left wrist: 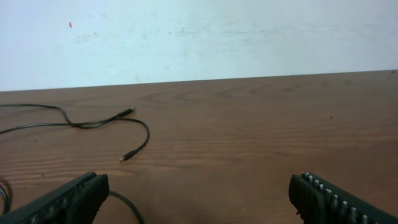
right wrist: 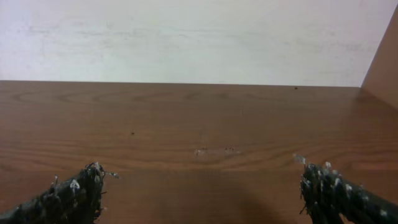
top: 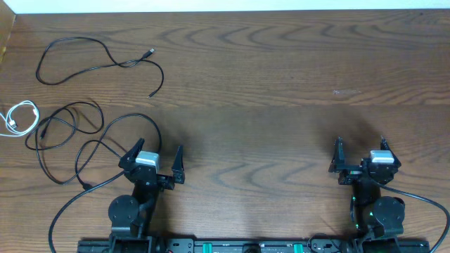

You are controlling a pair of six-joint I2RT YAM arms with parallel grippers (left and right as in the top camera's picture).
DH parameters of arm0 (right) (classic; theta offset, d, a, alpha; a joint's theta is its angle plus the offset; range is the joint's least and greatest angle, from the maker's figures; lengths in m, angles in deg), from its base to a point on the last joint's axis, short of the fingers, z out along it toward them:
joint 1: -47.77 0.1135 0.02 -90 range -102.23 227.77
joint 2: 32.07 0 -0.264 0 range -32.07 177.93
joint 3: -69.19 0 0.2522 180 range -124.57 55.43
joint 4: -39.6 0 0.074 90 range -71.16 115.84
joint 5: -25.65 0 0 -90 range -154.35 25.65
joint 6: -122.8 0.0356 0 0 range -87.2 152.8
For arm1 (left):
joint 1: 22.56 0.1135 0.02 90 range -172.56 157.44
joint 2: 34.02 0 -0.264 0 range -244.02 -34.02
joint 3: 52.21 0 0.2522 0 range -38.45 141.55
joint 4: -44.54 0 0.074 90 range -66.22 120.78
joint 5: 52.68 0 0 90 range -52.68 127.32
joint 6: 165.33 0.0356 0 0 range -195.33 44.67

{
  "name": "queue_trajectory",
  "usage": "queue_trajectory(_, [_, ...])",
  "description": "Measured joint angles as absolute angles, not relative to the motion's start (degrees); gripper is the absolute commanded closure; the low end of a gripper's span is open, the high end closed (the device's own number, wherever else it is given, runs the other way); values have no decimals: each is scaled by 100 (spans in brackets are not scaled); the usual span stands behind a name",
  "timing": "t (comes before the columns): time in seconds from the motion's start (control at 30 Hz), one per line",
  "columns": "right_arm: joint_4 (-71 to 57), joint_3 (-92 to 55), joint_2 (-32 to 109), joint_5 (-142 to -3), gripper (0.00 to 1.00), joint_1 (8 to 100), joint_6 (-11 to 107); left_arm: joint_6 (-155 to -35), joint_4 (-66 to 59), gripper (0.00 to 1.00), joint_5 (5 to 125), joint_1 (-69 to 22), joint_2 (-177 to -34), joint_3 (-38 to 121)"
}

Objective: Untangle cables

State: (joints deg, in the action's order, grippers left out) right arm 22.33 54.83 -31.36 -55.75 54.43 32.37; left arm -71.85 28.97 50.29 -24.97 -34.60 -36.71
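Overhead: white cable (top: 21,118), two black cables (top: 67,137) lying near left gripper (top: 158,149).

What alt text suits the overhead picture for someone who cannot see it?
Three thin cables lie on the left of a brown wooden table: a long black cable farthest, a coiled white cable at the edge, a looping black cable nearest. The left gripper and right gripper sit open and empty at the near edge.

Two black cables (top: 130,63) (top: 70,105), one white cable (top: 17,121), two robot arms (top: 144,176) (top: 376,176), one table (top: 281,70).
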Motion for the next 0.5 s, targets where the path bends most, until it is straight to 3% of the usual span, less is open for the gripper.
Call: queue_trajectory(0.5, [2233, 5483, -3136, -5575, 1, 5443, 3237, -7161, 2882, 2, 4857, -2497, -3460, -3671])
